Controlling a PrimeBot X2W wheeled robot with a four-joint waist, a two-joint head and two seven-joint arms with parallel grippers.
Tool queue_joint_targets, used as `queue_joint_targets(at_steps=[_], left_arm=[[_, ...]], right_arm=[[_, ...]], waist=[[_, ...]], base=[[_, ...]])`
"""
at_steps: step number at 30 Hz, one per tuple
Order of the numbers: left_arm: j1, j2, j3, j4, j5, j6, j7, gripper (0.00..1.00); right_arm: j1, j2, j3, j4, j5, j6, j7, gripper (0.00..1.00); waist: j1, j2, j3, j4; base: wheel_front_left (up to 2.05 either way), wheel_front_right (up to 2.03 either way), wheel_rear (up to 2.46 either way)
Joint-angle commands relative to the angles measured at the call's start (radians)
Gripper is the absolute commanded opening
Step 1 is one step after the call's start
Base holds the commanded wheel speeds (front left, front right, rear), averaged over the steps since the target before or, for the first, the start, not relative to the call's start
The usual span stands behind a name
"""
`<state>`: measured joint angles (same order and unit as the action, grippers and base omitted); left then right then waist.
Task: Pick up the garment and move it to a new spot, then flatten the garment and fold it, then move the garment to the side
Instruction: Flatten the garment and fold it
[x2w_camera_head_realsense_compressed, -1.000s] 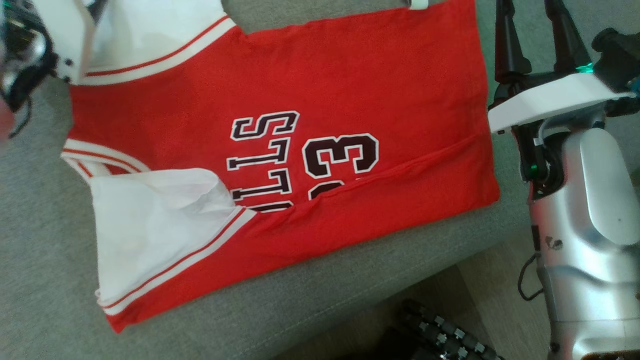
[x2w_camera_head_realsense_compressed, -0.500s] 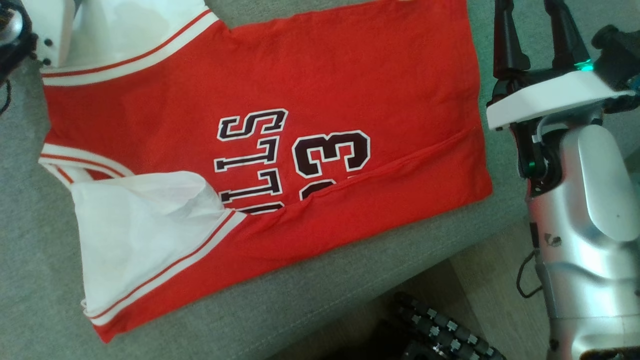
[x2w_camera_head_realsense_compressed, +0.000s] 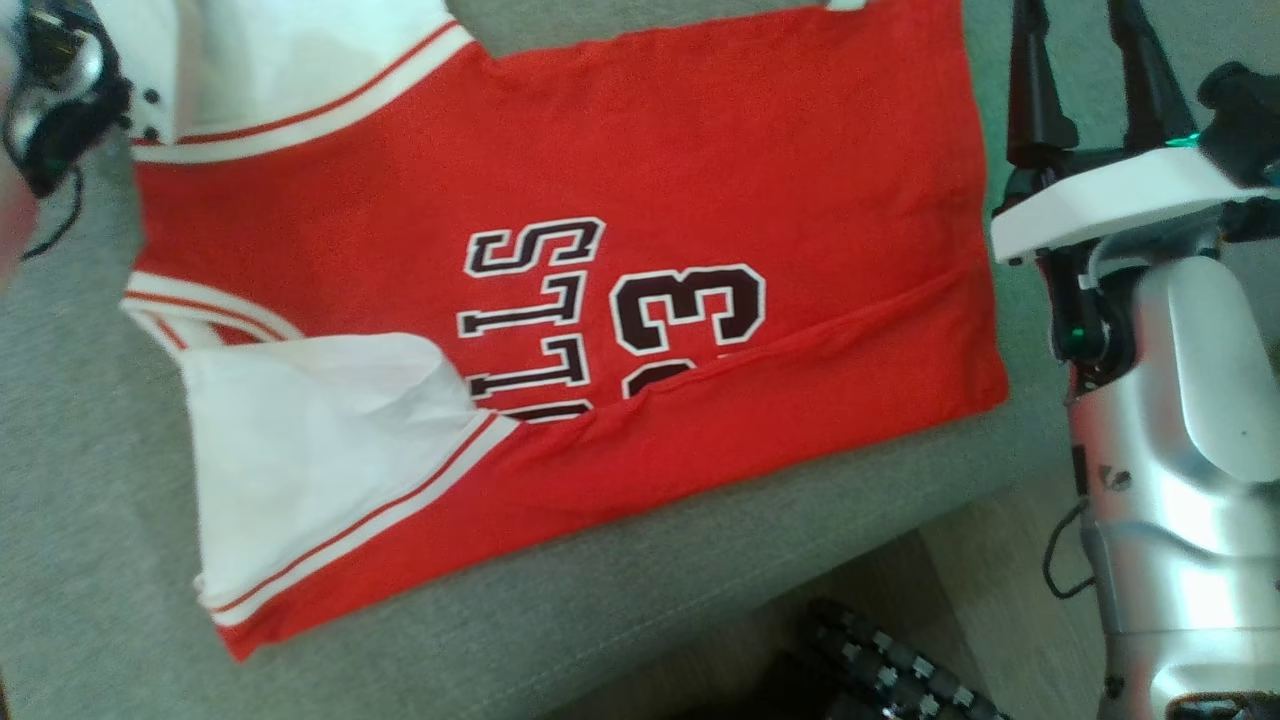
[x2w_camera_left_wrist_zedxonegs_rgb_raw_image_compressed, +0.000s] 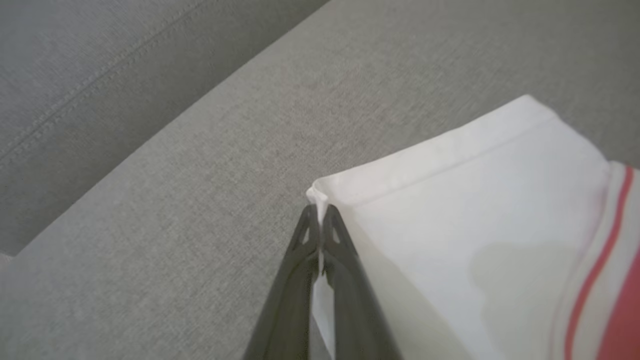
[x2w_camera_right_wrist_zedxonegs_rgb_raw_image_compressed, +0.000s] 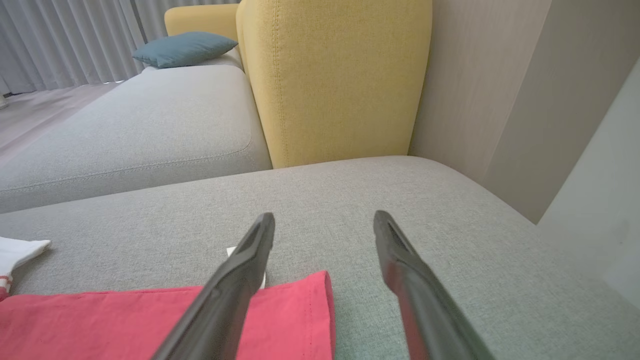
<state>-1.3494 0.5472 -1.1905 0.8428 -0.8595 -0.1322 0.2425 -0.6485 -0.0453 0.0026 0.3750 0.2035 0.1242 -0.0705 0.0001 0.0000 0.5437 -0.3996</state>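
A red jersey (x2w_camera_head_realsense_compressed: 620, 180) with white sleeves and dark lettering lies spread flat on the grey sofa seat (x2w_camera_head_realsense_compressed: 90, 480); its near edge is folded over in a strip. In the left wrist view my left gripper (x2w_camera_left_wrist_zedxonegs_rgb_raw_image_compressed: 317, 216) is shut on the corner of the far white sleeve (x2w_camera_left_wrist_zedxonegs_rgb_raw_image_compressed: 465, 210), which rests on the cushion. That arm's wrist (x2w_camera_head_realsense_compressed: 55, 95) shows at the head view's upper left. My right gripper (x2w_camera_head_realsense_compressed: 1085, 30) stands open just right of the jersey's hem, and in the right wrist view its fingers (x2w_camera_right_wrist_zedxonegs_rgb_raw_image_compressed: 255, 250) hover over the red hem corner (x2w_camera_right_wrist_zedxonegs_rgb_raw_image_compressed: 300, 310) with nothing between them.
The seat's front edge runs diagonally at the lower right, with floor and my dark wheeled base (x2w_camera_head_realsense_compressed: 890, 670) beyond it. A yellow backrest (x2w_camera_right_wrist_zedxonegs_rgb_raw_image_compressed: 330, 75), a blue cushion (x2w_camera_right_wrist_zedxonegs_rgb_raw_image_compressed: 182, 47) and a wall (x2w_camera_right_wrist_zedxonegs_rgb_raw_image_compressed: 500, 100) stand behind the seat.
The head picture swung left and came back, so the camera moved. The jersey lies as before and my right gripper is still open, but the left one has shut.
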Motion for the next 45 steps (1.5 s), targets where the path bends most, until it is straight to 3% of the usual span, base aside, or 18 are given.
queue_joint_targets(at_steps=[1, 7, 14, 25, 40, 41, 42, 43, 44, 45], left_arm=[[-0.024, 0.015, 0.027, -0.012, -0.001, 0.002, -0.020, 0.00], [-0.011, -0.051, 0.044, -0.017, -0.006, 0.002, -0.213, 0.00], [0.037, -0.084, 0.045, -0.057, -0.005, 0.005, -0.329, 0.00], [0.071, -0.098, 0.028, -0.145, -0.001, 0.031, -0.342, 0.00], [0.038, -0.061, 0.026, -0.209, 0.005, 0.053, -0.312, 0.00], [0.038, -0.059, 0.026, -0.209, 0.004, 0.055, -0.311, 0.00], [0.038, -0.059, 0.026, -0.209, 0.004, 0.055, -0.311, 0.00], [0.037, -0.056, 0.027, -0.209, 0.004, 0.056, -0.311, 0.00], [0.037, -0.054, 0.027, -0.208, 0.003, 0.058, -0.311, 0.00], [0.036, -0.052, 0.029, -0.207, 0.002, 0.060, -0.312, 0.00]], right_arm=[[-0.021, -0.005, 0.004, -0.027, -0.010, 0.007, 0.001, 1.00], [-0.041, -0.005, -0.064, 0.023, -0.076, 0.007, 0.054, 1.00], [-0.072, -0.038, -0.098, 0.141, -0.134, 0.007, 0.172, 1.00], [-0.163, -0.133, -0.137, 0.372, -0.218, 0.007, 0.280, 1.00], [-0.297, -0.129, -0.190, 0.575, -0.339, 0.007, 0.293, 1.00], [-0.302, -0.126, -0.193, 0.585, -0.338, 0.007, 0.293, 0.72], [-0.302, -0.126, -0.193, 0.585, -0.338, 0.007, 0.293, 0.72], [-0.308, -0.123, -0.197, 0.593, -0.337, 0.007, 0.291, 0.11], [-0.314, -0.121, -0.202, 0.600, -0.334, 0.007, 0.289, 0.00], [-0.321, -0.120, -0.210, 0.607, -0.331, 0.007, 0.287, 0.00]], waist=[[-0.0001, 0.0000, -0.017, 0.018], [-0.0001, 0.0000, -0.083, 0.116], [-0.0001, 0.0000, -0.139, 0.202], [-0.0001, 0.0000, -0.122, 0.250], [-0.0001, 0.0000, -0.067, 0.253], [-0.0001, 0.0000, -0.066, 0.253], [-0.0001, 0.0000, -0.066, 0.253], [-0.0001, 0.0000, -0.065, 0.252], [-0.0001, 0.0000, -0.064, 0.252], [-0.0001, 0.0000, -0.063, 0.252]], base=[[0.00, 0.00, 0.00], [0.00, 0.00, 0.00], [0.00, 0.00, 0.00], [0.00, 0.00, 0.00], [0.00, 0.00, 0.00], [0.00, 0.00, 0.00], [0.00, 0.00, 0.00], [0.00, 0.00, 0.00], [0.00, 0.00, 0.00], [0.00, 0.00, 0.00]])
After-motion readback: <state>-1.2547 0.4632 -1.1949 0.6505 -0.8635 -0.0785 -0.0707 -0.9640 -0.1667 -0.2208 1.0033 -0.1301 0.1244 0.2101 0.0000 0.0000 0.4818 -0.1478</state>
